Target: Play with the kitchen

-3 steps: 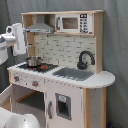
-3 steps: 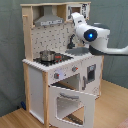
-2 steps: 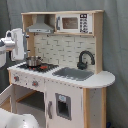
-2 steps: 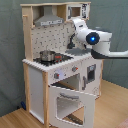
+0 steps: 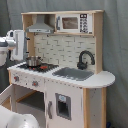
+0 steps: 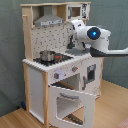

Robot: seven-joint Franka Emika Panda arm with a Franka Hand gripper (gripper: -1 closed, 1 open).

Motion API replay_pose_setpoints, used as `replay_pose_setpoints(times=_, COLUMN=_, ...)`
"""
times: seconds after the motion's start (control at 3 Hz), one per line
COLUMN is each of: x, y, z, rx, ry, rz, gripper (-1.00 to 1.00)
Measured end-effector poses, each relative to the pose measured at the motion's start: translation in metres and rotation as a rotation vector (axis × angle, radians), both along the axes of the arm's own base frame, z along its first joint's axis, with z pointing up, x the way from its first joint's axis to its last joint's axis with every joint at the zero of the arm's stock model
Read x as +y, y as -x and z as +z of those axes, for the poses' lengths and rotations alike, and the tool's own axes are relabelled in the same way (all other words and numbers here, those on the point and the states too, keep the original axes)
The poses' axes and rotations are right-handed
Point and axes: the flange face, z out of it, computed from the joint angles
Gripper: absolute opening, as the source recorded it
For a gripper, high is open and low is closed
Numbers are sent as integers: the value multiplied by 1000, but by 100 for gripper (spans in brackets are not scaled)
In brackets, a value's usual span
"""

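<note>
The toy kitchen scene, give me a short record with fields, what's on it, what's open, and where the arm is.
kitchen: tall white and light-wood toy play kitchen with grey hood
microwave: white, on top shelf
hob: small steel pot standing on the black hob
sink: grey basin with black faucet
oven door: white framed door, hanging open in the second exterior view
arm: white robot arm raised above the countertop; jaws open

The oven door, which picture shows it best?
The second exterior view. There the oven door hangs open towards the camera, so you see most of its white frame and its window. In the first exterior view only a sliver of it shows at the lower left, mostly cut off by the picture's edge.
</note>
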Motion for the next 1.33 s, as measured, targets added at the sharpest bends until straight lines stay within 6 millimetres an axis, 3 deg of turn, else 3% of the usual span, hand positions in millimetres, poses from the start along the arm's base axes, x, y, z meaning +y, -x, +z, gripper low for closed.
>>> replay_pose_setpoints(times=0.67, x=23, y=-20, z=-1, rx=120, ry=-58, rz=100, gripper=100)
replay_pose_setpoints(times=1.33, x=34, y=-41, z=-3, rx=234, ry=-47, rz=170, gripper=100)
